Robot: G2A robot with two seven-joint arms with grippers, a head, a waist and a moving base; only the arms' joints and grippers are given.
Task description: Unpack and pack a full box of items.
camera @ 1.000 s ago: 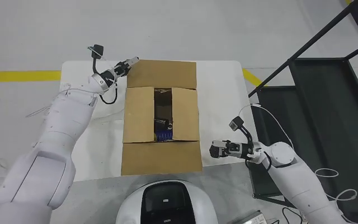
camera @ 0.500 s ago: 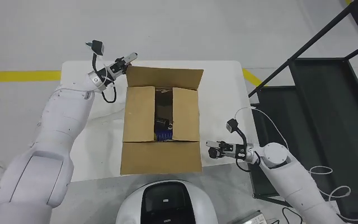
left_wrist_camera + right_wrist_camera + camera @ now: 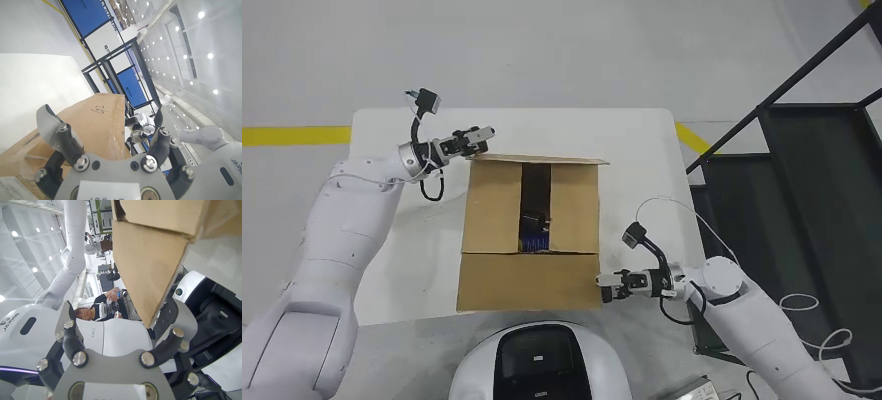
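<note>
Top view, box [image 3: 487, 210]: it sits on the white table [image 3: 642, 150], between the two claws. Its side flaps are folded in with a gap left between them.
Top view, items [image 3: 535, 238]: dark and blue things lie down in that gap, well apart from both claws.
Top view, far flap [image 3: 537, 158]: it stands upright, and its end is just beside the left claw [image 3: 482, 132].
Top view, near flap [image 3: 529, 282]: it is laid outward, with its corner at the right claw [image 3: 604, 288].
Left wrist view, left claw [image 3: 103, 113]: the fingers are spread wide and grip nothing.
Left wrist view, far flap: the cardboard rises straight ahead of the claw, in the gap between the fingertips. I cannot tell whether it touches them.
Left wrist view, right claw: it is small and far off, past the flap's edge.
Right wrist view, right claw [image 3: 117, 311]: the fingers are wide apart and clamp nothing.
Right wrist view, near flap: its corner comes in between the fingers, right against one ribbed pad [image 3: 166, 315]. The other finger is well apart from it.
</note>
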